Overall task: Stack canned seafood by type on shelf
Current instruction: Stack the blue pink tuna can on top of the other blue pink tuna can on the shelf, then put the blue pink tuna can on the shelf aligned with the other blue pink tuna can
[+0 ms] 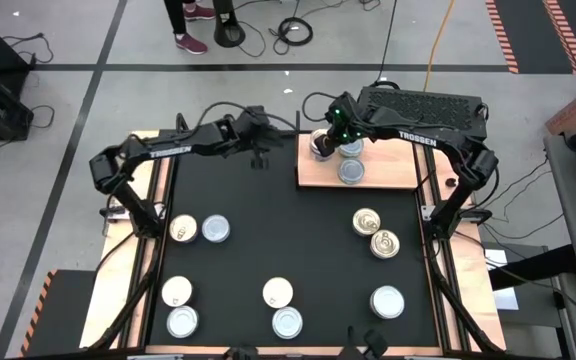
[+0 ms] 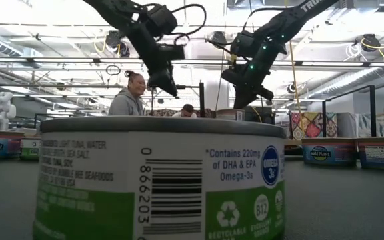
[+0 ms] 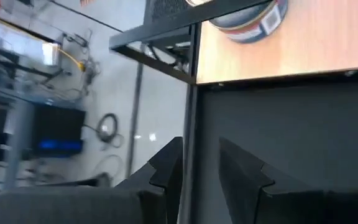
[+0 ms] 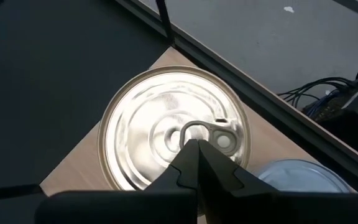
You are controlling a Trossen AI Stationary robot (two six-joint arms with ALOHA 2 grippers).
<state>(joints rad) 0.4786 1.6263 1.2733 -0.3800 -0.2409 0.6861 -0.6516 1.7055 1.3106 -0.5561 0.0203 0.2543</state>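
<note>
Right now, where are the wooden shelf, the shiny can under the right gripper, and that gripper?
Shelf (image 1: 400,176), high view: bare board.
Shiny can (image 4: 143,138), right wrist view: lid.
Right gripper (image 4: 199,149), right wrist view: shut fingertips.

Relative to the shelf (image 1: 388,172): three tins (image 1: 350,171) rest on it, nine tins (image 1: 216,229) lie off it on the black counter (image 1: 288,250). Of those nine, three are gold-tan (image 1: 367,221); the other six are silver or white. Two arms work above.

Black ventilated box (image 1: 423,104) behind table; coiled cable (image 1: 293,31) on floor — person (image 2: 129,95) beyond table.
</note>
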